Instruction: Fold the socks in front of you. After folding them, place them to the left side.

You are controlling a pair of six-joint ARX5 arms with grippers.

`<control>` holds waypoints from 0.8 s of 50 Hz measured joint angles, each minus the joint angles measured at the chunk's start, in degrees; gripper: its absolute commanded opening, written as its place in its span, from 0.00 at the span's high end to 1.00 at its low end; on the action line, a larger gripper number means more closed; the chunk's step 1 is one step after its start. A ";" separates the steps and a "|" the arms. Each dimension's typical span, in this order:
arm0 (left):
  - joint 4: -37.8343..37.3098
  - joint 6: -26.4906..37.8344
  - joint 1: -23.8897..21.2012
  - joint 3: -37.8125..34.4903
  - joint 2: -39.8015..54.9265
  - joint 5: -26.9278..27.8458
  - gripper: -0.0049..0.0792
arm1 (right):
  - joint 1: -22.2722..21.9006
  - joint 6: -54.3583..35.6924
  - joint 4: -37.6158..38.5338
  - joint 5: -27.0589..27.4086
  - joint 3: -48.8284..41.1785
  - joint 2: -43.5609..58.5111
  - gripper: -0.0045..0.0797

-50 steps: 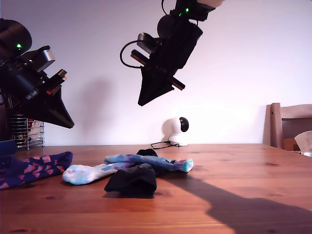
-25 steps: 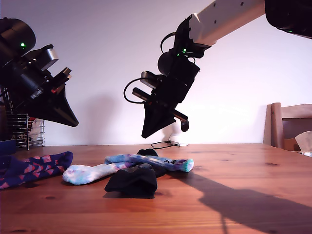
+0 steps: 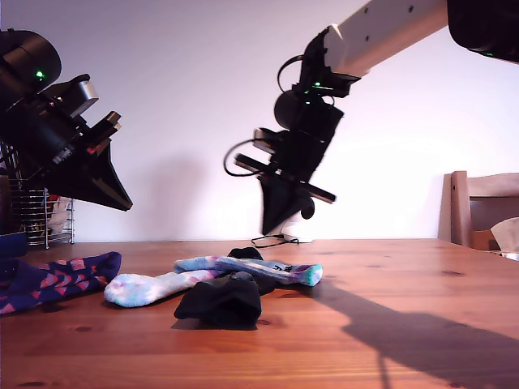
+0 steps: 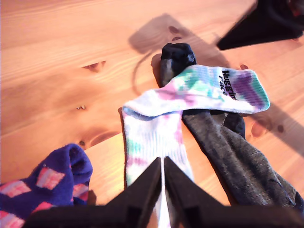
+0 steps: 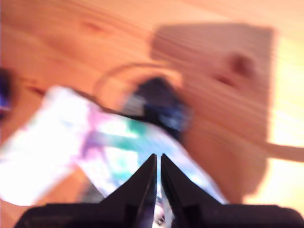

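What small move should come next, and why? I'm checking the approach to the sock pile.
Probably lower my second gripper to the tie-dye sock. It hangs above that sock's end with jaws closed, so they likely need opening first.

this looks like a room in a home. a knotty pine table (image 3: 422, 284) with a warm varnish stands against a plain white wall (image 3: 178, 97). a wooden chair (image 3: 478, 207) sits at the exterior view's right, a wire rack (image 3: 40, 217) at its left, and a small round white camera (image 3: 293, 217) with its cable rests at the table's far edge.
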 measured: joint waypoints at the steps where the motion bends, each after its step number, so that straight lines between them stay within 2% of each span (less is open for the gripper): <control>1: 0.07 0.00 0.00 0.00 0.00 0.00 0.97 | -0.07 0.00 -0.17 -0.09 0.00 0.00 0.96; 12: 0.04 -0.07 0.00 0.04 0.00 0.00 0.97 | -0.46 -2.75 -3.17 -1.92 0.00 0.96 0.96; 26: 0.04 -0.42 0.00 0.44 0.00 -0.02 0.97 | -0.42 -4.22 -7.21 -1.64 0.00 5.25 0.96; 35: 0.02 -0.42 0.00 0.46 0.00 0.00 0.97 | -0.63 -4.24 -8.66 2.05 0.46 5.22 0.96; 40: 0.02 -0.44 0.00 0.46 0.00 0.11 0.97 | -0.59 -4.22 -9.20 5.99 1.01 5.11 0.96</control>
